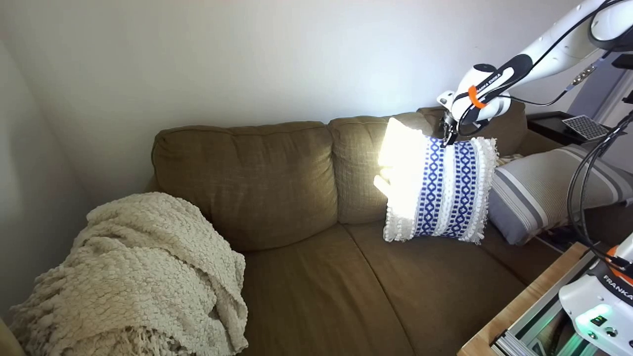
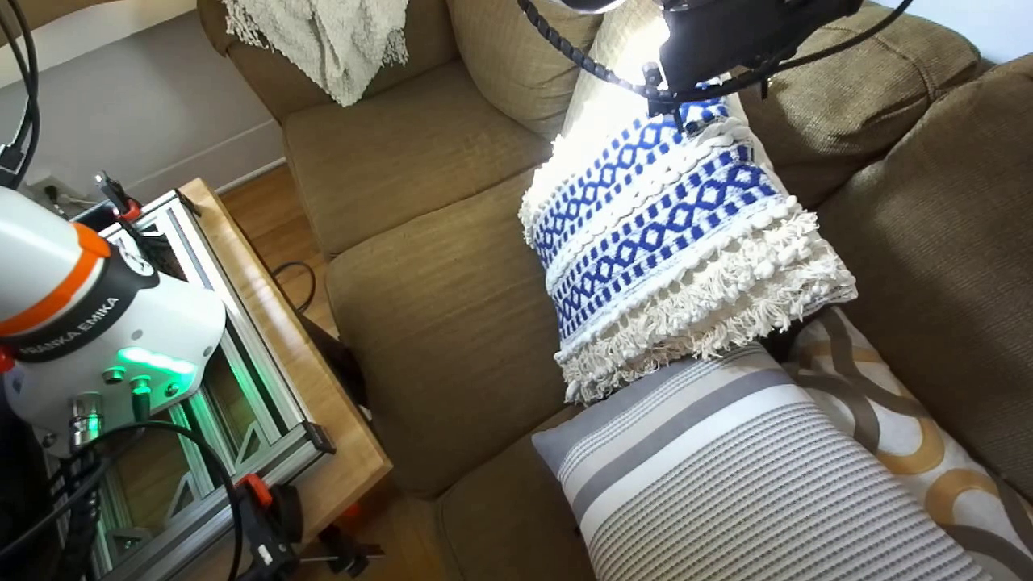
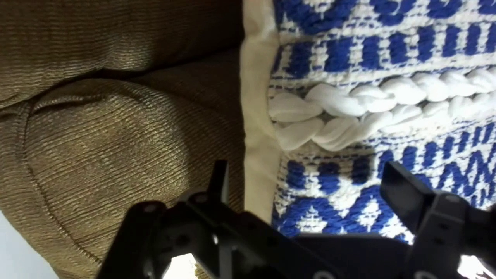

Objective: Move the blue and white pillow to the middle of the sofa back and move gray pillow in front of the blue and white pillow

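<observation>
Beyond the gripper (image 3: 306,174) stretches the sofa back (image 1: 249,180). Just under the gripper leans the blue and white pillow (image 2: 658,242), likely light, soft and hard to damage, its coarse weave unlikely to slip; the gray pillow (image 2: 726,468) lies farther off to one side. The jaws stand wide apart, holding nothing, one each side of the pale top edge (image 3: 259,116), probably the best place for a deep pinch.

Home living room. Brown fabric sofa (image 2: 428,339) faces the desk (image 2: 347,436)'s long edge; chunky throw (image 1: 148,267) on its end past one corner, gray pillow (image 2: 750,484) across from the other. Wood floor (image 2: 262,210) shows just off the throw-side corner, baseboard (image 2: 254,153) behind.
</observation>
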